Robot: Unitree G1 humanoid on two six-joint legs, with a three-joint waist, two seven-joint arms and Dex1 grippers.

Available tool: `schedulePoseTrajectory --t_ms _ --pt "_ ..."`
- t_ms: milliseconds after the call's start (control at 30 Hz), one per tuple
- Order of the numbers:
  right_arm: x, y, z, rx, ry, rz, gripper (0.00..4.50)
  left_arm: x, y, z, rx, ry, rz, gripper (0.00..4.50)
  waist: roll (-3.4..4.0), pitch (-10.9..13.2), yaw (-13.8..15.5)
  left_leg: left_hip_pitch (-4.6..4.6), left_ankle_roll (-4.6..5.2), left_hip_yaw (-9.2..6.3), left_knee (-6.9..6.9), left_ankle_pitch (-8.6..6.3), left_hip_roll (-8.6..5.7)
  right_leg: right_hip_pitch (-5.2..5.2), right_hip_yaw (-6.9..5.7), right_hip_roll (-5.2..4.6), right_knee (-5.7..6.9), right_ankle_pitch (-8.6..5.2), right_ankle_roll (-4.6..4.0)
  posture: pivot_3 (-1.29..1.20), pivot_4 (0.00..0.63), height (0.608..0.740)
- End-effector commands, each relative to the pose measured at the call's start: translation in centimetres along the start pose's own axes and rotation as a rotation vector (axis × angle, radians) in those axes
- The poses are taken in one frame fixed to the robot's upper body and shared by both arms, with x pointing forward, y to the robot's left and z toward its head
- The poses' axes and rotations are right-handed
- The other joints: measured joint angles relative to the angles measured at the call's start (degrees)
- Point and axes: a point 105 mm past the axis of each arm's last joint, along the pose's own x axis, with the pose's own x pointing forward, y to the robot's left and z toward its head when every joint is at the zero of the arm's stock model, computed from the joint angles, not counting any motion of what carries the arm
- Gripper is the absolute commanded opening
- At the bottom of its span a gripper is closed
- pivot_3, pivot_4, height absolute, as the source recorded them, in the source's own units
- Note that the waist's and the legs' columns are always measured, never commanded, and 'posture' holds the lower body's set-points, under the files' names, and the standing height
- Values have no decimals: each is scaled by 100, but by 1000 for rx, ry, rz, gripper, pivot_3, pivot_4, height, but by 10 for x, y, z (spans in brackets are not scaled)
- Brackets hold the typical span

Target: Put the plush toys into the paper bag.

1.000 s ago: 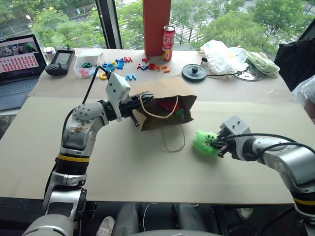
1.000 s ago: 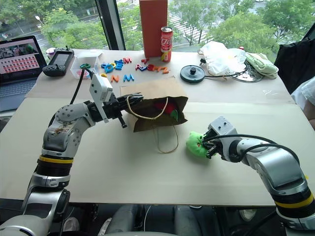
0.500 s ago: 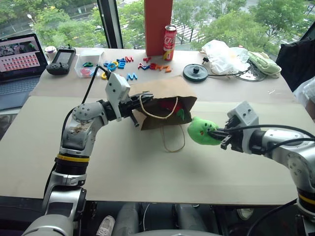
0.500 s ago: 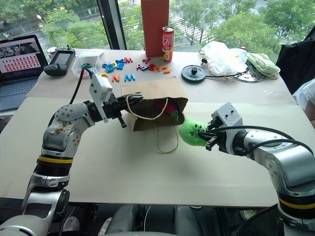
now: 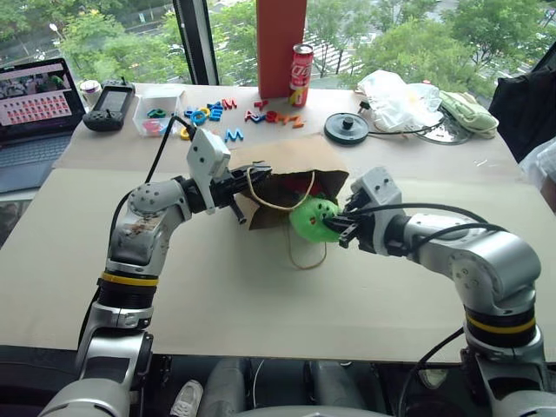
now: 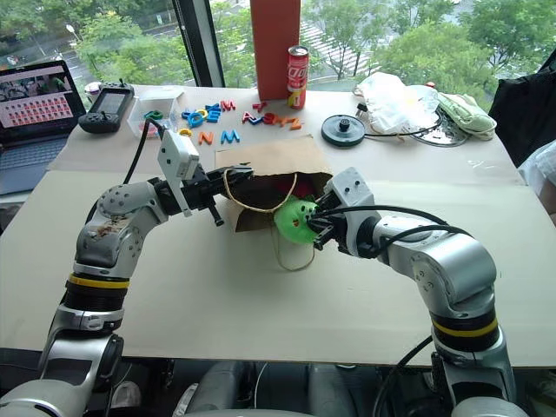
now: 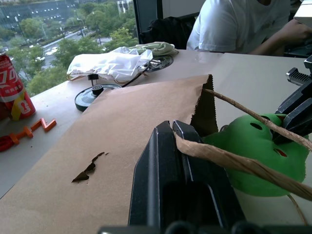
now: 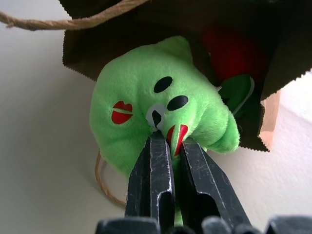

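Note:
The brown paper bag (image 5: 291, 162) lies on its side, its mouth towards me. My left gripper (image 7: 171, 127) is shut on the bag's string handle (image 7: 229, 161) at the mouth's rim and holds it up. The green plush toy (image 5: 311, 221) hangs at the bag's mouth, just off the table. My right gripper (image 8: 168, 141) is shut on the green toy's face (image 8: 146, 97). The red chili-shaped plush toy (image 8: 229, 53) lies inside the bag, behind the green one.
At the table's far edge stand a red can (image 5: 301, 62), a tall red box (image 5: 280, 39), colourful letters (image 5: 261, 113), a black disc (image 5: 347, 128), a white plastic bag (image 5: 395, 95) and a laptop (image 5: 35, 95). A person in white (image 7: 234, 24) sits beyond the table.
My right gripper has carried the green plush toy up off the table and leftward to the bag's mouth. The left arm and the bag have stayed still.

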Motion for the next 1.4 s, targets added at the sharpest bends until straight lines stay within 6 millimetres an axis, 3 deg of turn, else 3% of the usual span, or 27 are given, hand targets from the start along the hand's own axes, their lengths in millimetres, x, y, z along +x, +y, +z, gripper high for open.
schedulePoseTrajectory --t_ms 33,300,500,867,1200,1400 --pt "11 0 24 -8 -62 -45 25 2 1 13 45 -33 -2 0 1 0 -6 -2 0 1 0 0 0 -2 0 0 -1 0 0 0 150 739" --pt "62 11 51 105 -137 -133 25 4 -1 13 41 -39 -10 0 2 -1 -25 0 -2 4 -1 1 4 -9 0 4 19 2 -3 0 150 739" --pt "79 7 59 202 -211 -201 25 5 -2 13 41 -39 -14 0 2 -1 -7 -13 -2 4 -2 1 4 -10 -10 -2 33 2 -2 0 150 739" --pt "70 17 62 239 -233 -119 3732 4 -2 11 41 -33 -11 0 3 -1 -39 -17 -3 3 -3 1 6 -14 -12 2 33 3 -2 0 150 739" --pt "36 21 42 196 -181 -51 3732 5 -2 8 37 -30 -8 0 3 -1 -18 -19 -3 2 -4 1 9 -13 -12 -2 30 3 -2 0 150 739" --pt "29 45 24 164 -116 42 3732 5 -2 7 34 -29 -12 0 3 -1 -40 -17 -2 1 -5 1 8 -15 -11 4 26 2 -2 0 150 739"
